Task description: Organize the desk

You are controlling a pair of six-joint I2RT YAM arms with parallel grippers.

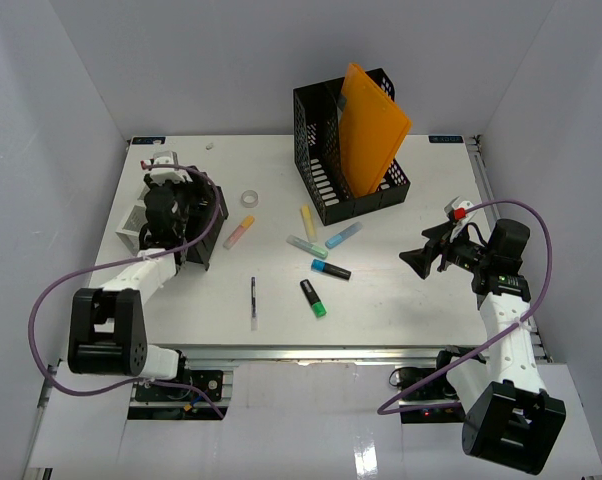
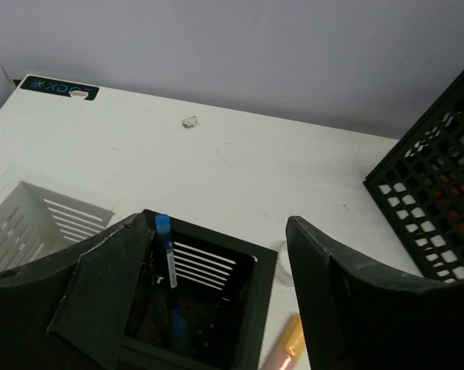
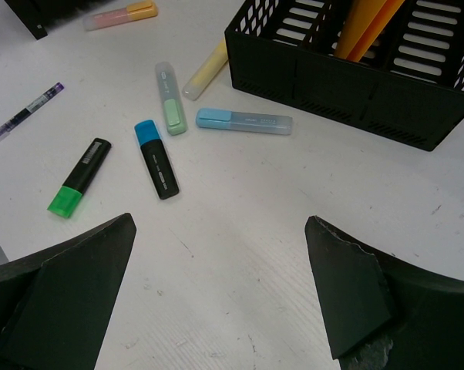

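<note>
The desk (image 1: 401, 300) spans the whole scene, its metal rail along the near edge. At its left, the left gripper (image 2: 216, 247) hangs over a black cup (image 2: 257, 301), jaws spread wide and gripping nothing. A blue-capped pen (image 2: 167, 254) stands inside the cup, just beside one finger. A white slotted box (image 2: 31, 223) sits left of the cup. At the right, the right gripper (image 3: 220, 231) hovers with jaws fully apart, empty. Between the arms lie a green-capped marker (image 3: 80, 177), a blue-capped marker (image 3: 156, 159) and several pale highlighters. Just right of centre, a mesh file holder (image 1: 326, 170) carries an orange folder (image 1: 371, 125).
</note>
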